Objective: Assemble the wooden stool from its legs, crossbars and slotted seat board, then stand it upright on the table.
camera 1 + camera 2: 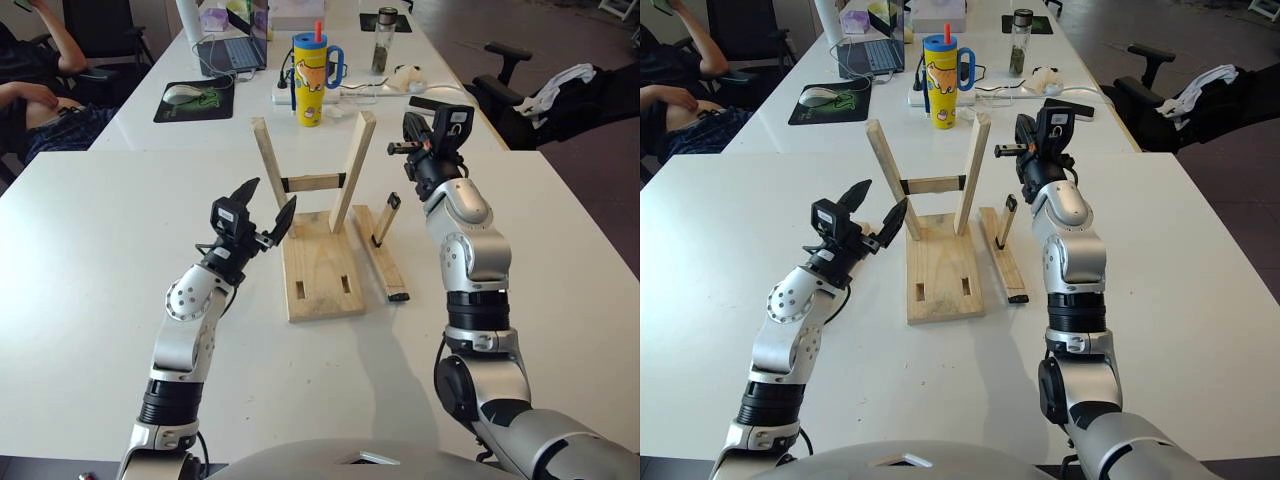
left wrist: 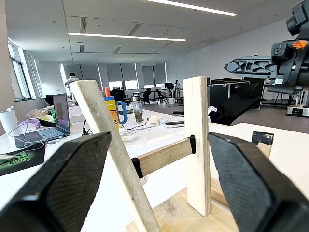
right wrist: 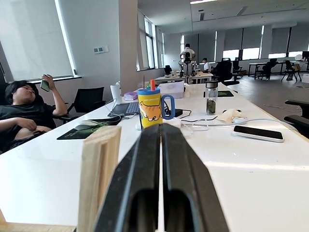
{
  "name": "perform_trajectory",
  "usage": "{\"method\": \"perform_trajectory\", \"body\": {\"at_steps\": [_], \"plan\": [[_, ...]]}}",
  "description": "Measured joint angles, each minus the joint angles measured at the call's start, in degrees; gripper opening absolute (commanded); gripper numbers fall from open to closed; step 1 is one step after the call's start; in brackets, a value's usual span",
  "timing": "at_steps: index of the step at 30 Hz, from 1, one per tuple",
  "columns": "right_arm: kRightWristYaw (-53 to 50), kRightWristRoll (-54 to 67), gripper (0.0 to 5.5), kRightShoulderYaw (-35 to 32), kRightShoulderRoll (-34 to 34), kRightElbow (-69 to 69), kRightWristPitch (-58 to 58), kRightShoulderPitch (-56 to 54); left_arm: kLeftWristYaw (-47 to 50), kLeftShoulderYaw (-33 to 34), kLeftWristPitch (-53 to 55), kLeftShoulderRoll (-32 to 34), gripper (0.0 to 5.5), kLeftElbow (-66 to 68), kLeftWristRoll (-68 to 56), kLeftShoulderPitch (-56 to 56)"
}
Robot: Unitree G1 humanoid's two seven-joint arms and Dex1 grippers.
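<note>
The seat board (image 1: 322, 270), legs (image 1: 353, 170) and crossbar (image 1: 314, 182) are pale bare wood, matt, with fine grain. The counter (image 1: 90, 260) is white, smooth and faintly glossy. The left tool (image 1: 274, 190) and right tool (image 1: 392, 148) look like matt black plastic.

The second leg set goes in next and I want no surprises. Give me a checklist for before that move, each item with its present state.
1. The left gripper is open: ok.
2. The right gripper is open for a grasp: not ok, shut.
3. The standing legs sit in the seat board, joined by a crossbar: ok.
4. The near slots are free: ok.
5. The loose leg lies uncovered beside the board: ok.
6. The standing legs are pushed fully home: cannot tell.
</note>
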Motion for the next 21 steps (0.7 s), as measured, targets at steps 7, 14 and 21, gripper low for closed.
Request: {"method": "perform_trajectory", "body": {"at_steps": [7, 14, 21], "plan": [[1.52, -0.43, 0.02, 0.84, -0.03, 1.46, -4.11, -0.88, -0.05, -0.02, -0.11, -0.01, 3.67, 0.43, 0.00, -0.32], [1.90, -2.13, 0.02, 2.22, -0.49, 2.56, -6.99, -1.99, -0.04, -0.02, -0.14, -0.02, 3.67, 0.53, 0.00, -0.37], [3.62, -3.31, 0.02, 5.72, 2.02, 9.09, -3.82, 3.70, 0.12, 0.09, -0.19, -0.31, 3.67, 0.38, -0.03, -0.12]]}}
